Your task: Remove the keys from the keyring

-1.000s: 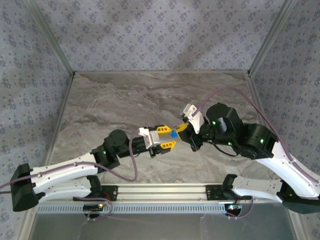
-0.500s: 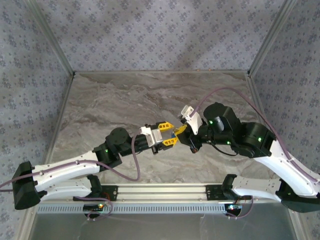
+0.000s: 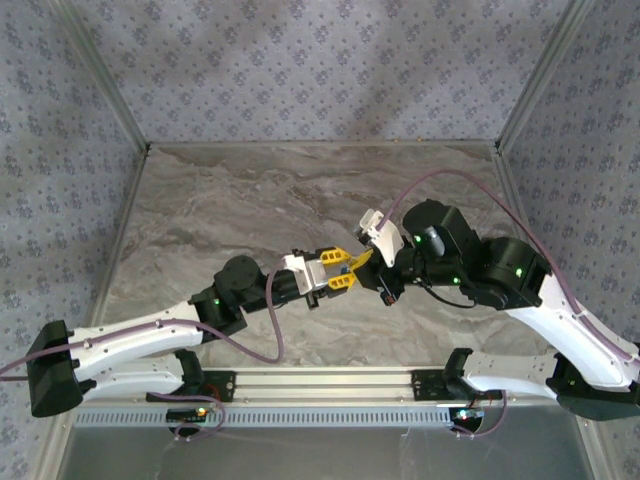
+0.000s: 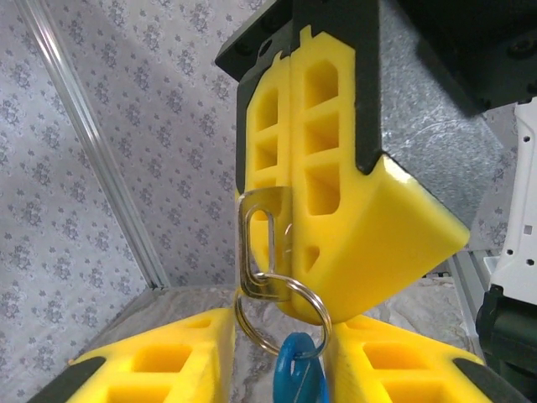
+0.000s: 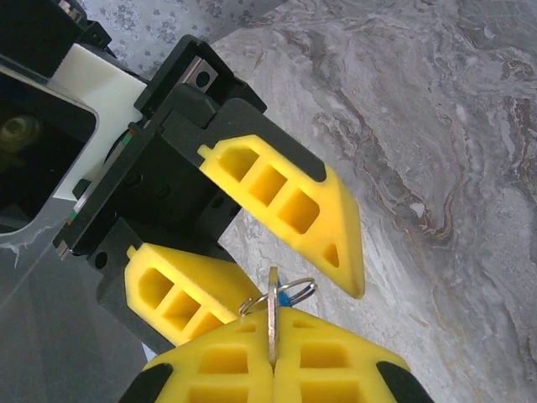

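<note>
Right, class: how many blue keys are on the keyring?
1. The blue key hangs from the ring inside the open left claw, under the right claw shut on the metal clip. More may be hidden.

left gripper (image 3: 347, 270): moved slightly right, jaws narrowed; spread fingers now flank its tip and the keyring (image 4: 281, 312)
right gripper: shifted slightly left
key (image 4: 299, 375): blue visible from top before, now mostly hidden there
</note>
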`<state>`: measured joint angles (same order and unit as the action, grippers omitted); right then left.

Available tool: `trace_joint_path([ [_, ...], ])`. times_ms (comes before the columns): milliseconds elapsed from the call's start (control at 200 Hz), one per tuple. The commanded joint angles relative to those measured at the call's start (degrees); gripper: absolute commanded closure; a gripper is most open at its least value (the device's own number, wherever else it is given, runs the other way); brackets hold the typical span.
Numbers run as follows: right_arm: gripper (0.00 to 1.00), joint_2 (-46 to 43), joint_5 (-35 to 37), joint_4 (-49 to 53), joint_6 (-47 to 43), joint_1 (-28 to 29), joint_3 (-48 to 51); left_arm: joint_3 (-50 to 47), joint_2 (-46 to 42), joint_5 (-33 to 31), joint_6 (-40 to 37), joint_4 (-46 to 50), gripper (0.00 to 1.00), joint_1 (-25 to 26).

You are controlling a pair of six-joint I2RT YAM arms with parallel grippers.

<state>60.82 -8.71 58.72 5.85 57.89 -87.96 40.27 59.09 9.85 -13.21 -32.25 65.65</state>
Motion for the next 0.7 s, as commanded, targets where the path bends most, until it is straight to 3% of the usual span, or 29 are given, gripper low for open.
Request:
trace_joint_path([
  [0, 1.00, 0.3, -1.8, 1.6, 1.3, -0.1, -1.3, -0.4, -0.4, 0.7, -1.0, -4.3, 0.72, 0.3],
  [420, 1.00, 0.1, -2.2, 0.8, 1.5, 0.0, -1.0, -0.6, -1.6, 0.1, -1.5, -4.6, 0.88, 0.3],
  [565, 1.00, -0.3, -1.9, 0.7, 1.3, 0.0, -0.8, -0.7, -1.9, -0.1, -1.4, -4.4, 1.00, 0.3],
  [695, 1.00, -0.5, -1.8, 0.5, 1.0, 0.0, -0.6, -0.6, -1.7, -0.4, -1.1, -4.4, 1.00, 0.3],
])
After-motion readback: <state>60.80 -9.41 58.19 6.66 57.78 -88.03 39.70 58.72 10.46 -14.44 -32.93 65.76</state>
